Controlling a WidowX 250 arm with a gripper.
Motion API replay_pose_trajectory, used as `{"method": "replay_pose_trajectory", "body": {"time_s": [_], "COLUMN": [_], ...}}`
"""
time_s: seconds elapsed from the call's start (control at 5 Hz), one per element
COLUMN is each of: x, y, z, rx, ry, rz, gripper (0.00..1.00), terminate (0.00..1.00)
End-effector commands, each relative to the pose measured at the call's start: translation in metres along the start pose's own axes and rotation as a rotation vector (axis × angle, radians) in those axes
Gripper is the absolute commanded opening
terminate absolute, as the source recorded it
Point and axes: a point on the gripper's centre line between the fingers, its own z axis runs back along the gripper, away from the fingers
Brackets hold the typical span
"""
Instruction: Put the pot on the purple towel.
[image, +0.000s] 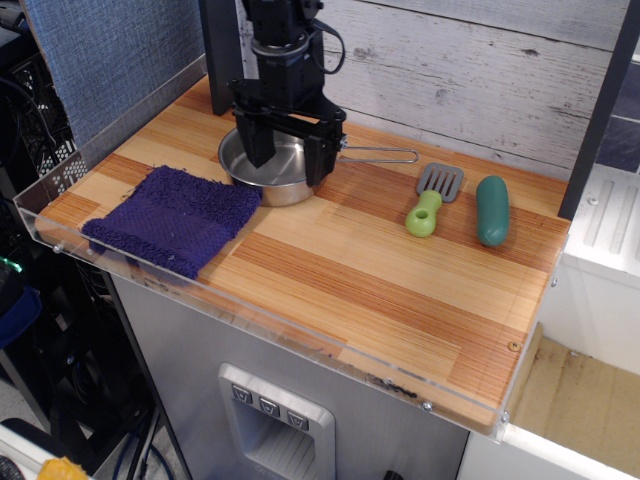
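The pot (272, 184), a shallow shiny steel round pot, stands on the wooden counter at the back left. Its thin wire handle (385, 155) points right. The purple towel (172, 218) lies rumpled just left and in front of the pot, touching or nearly touching its rim. My black gripper (288, 158) hangs low over the right half of the pot with its jaws apart. One finger (258, 142) is over the pot's inside. The other finger (318, 162) is at the rim near the handle's root. Nothing is held.
A green-handled grey spatula (432, 202) and a dark green cucumber-like piece (491, 210) lie at the right of the counter (380, 290). A clear plastic lip (300, 345) runs along the front and left edges. A wooden wall stands behind.
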Motion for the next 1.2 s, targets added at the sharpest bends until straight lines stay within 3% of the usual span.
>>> {"method": "replay_pose_trajectory", "body": {"time_s": [0.0,0.2,0.4,0.8,1.0], "x": [0.011,0.011,0.012,0.011,0.011], "y": [-0.008,-0.007,-0.012,-0.016,-0.009], "z": [0.002,-0.007,-0.013,0.006,0.022], "rx": [0.015,0.019,0.022,0.011,0.013], "ry": [-0.023,-0.003,0.009,-0.038,-0.123], "rz": [-0.022,-0.023,-0.021,-0.028,-0.091], "gripper": [1.0,1.0,0.0,0.0,0.0], "terminate": [0.0,0.0,0.0,0.0,0.0]}}
